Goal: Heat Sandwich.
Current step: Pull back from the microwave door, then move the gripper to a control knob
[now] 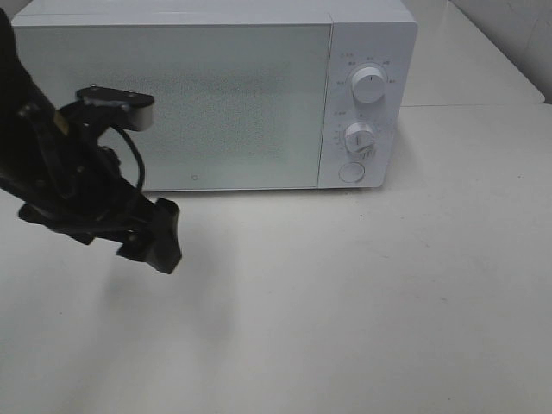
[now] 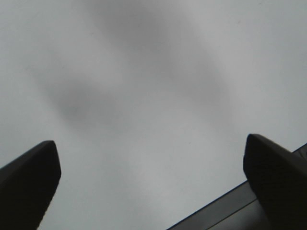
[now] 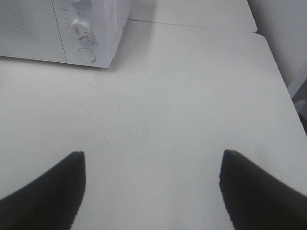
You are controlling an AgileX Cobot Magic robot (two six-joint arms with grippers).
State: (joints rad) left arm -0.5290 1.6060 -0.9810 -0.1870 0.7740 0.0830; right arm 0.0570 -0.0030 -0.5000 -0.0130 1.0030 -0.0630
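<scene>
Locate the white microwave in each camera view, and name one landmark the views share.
Exterior high: the microwave fills the upper part, door shut, controls at its right.
Left wrist: not in it.
Right wrist: ahead of the right pincer, off to one side, only its control end showing.
Shared landmark: the lower dial above the round button.

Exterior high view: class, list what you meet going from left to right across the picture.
Black left gripper → white rectangular control panel of the microwave → bare white tabletop. Frosted door omitted: it overlaps the gripper.
</scene>
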